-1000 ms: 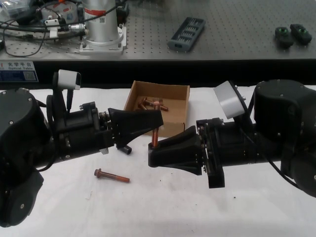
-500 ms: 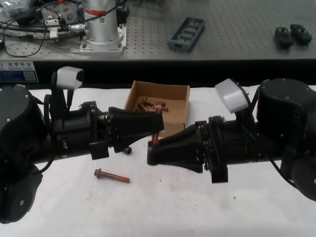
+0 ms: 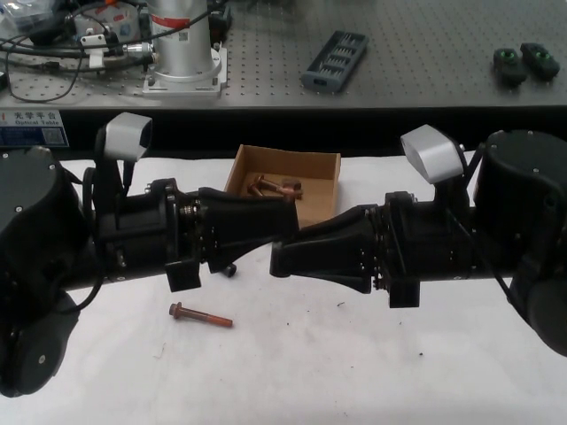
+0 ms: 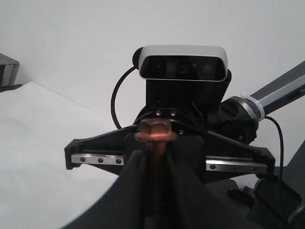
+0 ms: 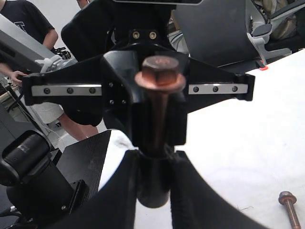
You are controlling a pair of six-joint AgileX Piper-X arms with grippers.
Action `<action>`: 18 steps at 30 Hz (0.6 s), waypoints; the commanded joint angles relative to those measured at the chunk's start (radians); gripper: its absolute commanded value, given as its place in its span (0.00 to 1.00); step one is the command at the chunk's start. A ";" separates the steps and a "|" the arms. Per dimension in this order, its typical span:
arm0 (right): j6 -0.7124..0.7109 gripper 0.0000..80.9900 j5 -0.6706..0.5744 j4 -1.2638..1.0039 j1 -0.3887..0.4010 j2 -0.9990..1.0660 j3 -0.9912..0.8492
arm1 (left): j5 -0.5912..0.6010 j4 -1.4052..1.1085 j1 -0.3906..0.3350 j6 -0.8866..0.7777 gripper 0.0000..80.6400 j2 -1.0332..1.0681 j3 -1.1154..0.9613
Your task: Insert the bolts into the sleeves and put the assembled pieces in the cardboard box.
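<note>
A copper bolt (image 4: 153, 136) stands upright between the two grippers, head up. My left gripper (image 4: 153, 160) is shut on its shaft, just under the head. The bolt's (image 5: 160, 76) lower end sits in a black sleeve (image 5: 153, 186), and my right gripper (image 5: 153, 162) is shut on that sleeve. In the high view the left gripper (image 3: 285, 217) and the right gripper (image 3: 279, 258) meet tip to tip in front of the cardboard box (image 3: 288, 156), hiding the bolt's shaft. Several copper pieces (image 3: 275, 187) lie in the box.
A loose bolt (image 3: 202, 314) lies on the white cloth under the left arm, also visible as a bolt (image 5: 289, 206) from the right wrist. A small black sleeve (image 3: 230, 268) rests below the left gripper. A raised metal bench with a post (image 3: 182, 44) runs behind.
The two grippers have come together. The upright bolt's shaft, visible in the right gripper a second ago, is now covered by the left gripper's fingers. The right wrist has risen slightly.
</note>
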 commanded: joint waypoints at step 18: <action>0.031 0.06 0.025 -0.079 -0.022 -0.018 -0.022 | 0.016 0.052 0.008 0.119 0.62 0.005 0.014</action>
